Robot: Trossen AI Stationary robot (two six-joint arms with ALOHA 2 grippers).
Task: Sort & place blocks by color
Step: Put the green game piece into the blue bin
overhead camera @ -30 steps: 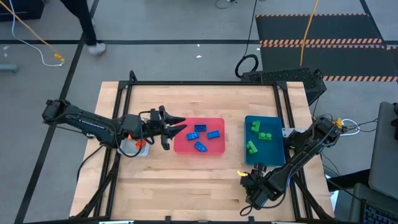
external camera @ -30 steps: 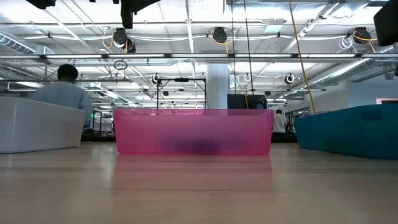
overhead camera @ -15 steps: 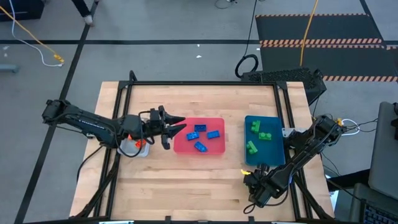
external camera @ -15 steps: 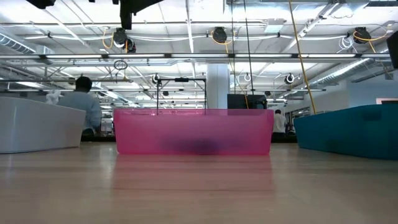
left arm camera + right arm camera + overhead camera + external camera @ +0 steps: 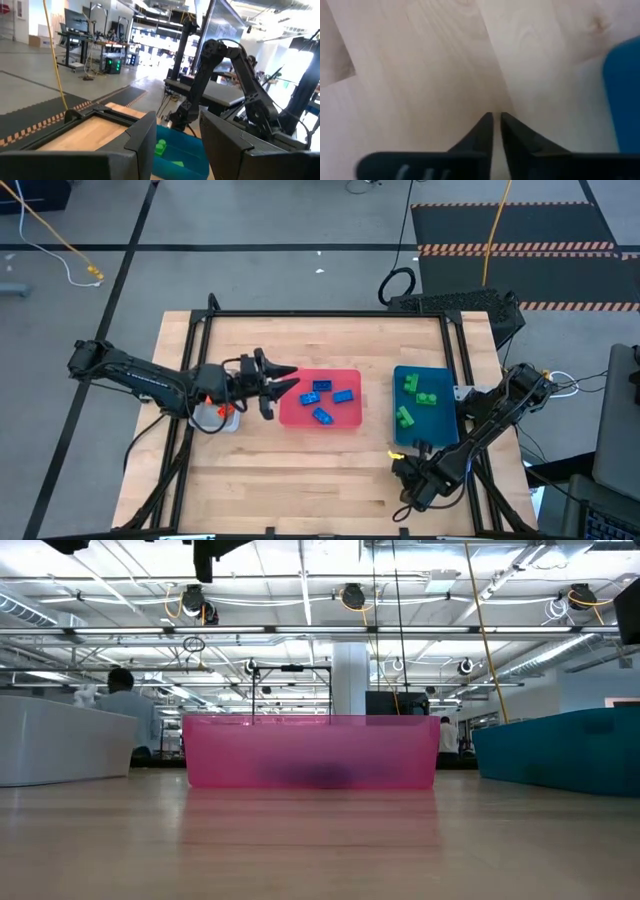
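Note:
Four blue blocks (image 5: 322,386) lie in the pink tray (image 5: 300,418). Three green blocks (image 5: 410,384) lie in the teal tray (image 5: 445,430). An orange block (image 5: 226,411) shows in the grey tray (image 5: 212,423), under the left arm. My left gripper (image 5: 288,380) hovers level at the pink tray's left rim. It is open, and nothing shows between its fingers (image 5: 177,130) in the left wrist view. My right gripper (image 5: 398,465) points down at bare wood near the teal tray's near left corner. Its fingers (image 5: 495,119) are shut with nothing between them.
In the low view the pink tray (image 5: 310,750) stands in the middle, with the grey tray (image 5: 60,745) to its left and the teal tray (image 5: 560,750) to its right. A black frame (image 5: 330,313) runs round the table. Bare wood (image 5: 300,475) lies along the near edge.
The right arm has moved slightly to the right. A person beyond the table's far edge has walked out of the high view.

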